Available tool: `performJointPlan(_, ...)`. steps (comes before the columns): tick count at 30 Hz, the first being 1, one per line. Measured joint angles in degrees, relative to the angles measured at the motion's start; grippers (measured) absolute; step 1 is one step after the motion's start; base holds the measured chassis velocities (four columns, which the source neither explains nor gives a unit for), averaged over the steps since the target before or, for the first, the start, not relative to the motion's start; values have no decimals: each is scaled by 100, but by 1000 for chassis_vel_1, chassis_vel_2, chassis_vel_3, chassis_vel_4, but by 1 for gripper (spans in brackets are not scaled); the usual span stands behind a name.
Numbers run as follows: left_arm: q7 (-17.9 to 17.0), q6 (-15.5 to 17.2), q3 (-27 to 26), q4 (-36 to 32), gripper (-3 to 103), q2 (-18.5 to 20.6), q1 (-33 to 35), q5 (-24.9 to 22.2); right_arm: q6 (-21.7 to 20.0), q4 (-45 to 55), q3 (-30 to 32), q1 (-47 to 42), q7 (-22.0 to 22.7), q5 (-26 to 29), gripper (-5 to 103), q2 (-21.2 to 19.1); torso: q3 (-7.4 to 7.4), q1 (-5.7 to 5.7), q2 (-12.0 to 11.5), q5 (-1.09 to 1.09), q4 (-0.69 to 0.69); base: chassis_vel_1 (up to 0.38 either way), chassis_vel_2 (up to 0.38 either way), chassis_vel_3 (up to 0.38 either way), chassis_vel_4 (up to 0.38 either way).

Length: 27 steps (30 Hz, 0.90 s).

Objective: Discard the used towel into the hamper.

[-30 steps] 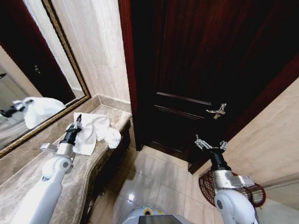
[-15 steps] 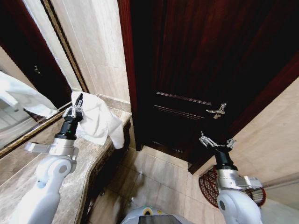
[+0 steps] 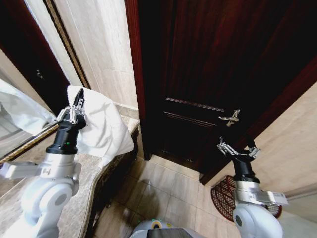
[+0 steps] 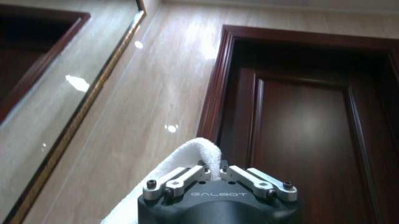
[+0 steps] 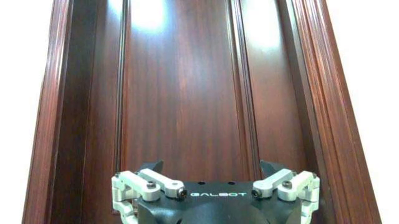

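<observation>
My left gripper (image 3: 78, 101), black with pale metal fingers, pinches a plain white cloth towel (image 3: 101, 130). My right gripper (image 3: 237, 148) is black with white finger links. The panelled wooden door (image 3: 208, 74) is dark reddish-brown with a silver lever handle (image 3: 230, 117). The wall tiles (image 3: 106, 54) are beige marble. The round open-weave hamper (image 3: 223, 197) is dark reddish-brown. The stone countertop (image 3: 86, 196) is mottled grey-brown, and the mirror frame (image 3: 64, 42) is dull gold.

Bright overhead glare, dark door (image 3: 208, 74), wide-angle distortion
</observation>
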Motion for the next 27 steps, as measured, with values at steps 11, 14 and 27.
performJointPlan(11, 72, 8, 182, 5, 2, -118, 297, 333, 19, 6, -53, 1, -6, -39, 100, 77, 0, 0, 0, -2, 0, -14, -15, 11, 11)
performJointPlan(14, -13, -13, 178, 15, 2, -97, 284, 386, 145, -44, -62, 18, -47, -114, 100, 95, 0, 0, 0, 1, 0, -80, -71, 72, 89)
performJointPlan(27, 87, -1, 125, 35, 2, -8, 292, 610, 340, -116, -92, -49, -89, -293, 100, 185, 0, 1, 0, -2, 1, -23, -20, 8, 11)
